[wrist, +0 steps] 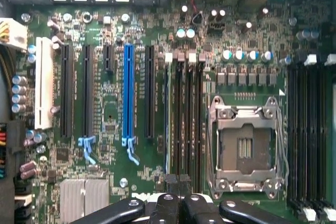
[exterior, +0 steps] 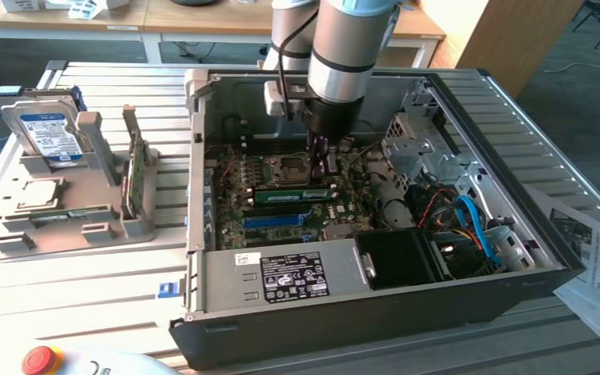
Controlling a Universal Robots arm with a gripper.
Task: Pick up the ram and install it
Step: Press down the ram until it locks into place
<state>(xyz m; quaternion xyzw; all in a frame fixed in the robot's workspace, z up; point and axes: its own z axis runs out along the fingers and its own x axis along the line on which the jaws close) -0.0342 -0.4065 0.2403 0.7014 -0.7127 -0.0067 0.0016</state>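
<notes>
— Ram (exterior: 294,193)?
— Green stick down among the black slots of the motherboard (wrist: 110,108), inside the open computer case (exterior: 383,312), just beneath the hand (exterior: 325,164).
— And the hand?
— Fingers pressed together, nothing visibly pinched. Hanging over the slots, with the processor socket (wrist: 244,148) just beside. Touching the ram or not: cannot tell.

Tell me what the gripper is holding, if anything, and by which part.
Nothing that shows: the gripper is shut above the memory slots, with no object between its tips.
</notes>
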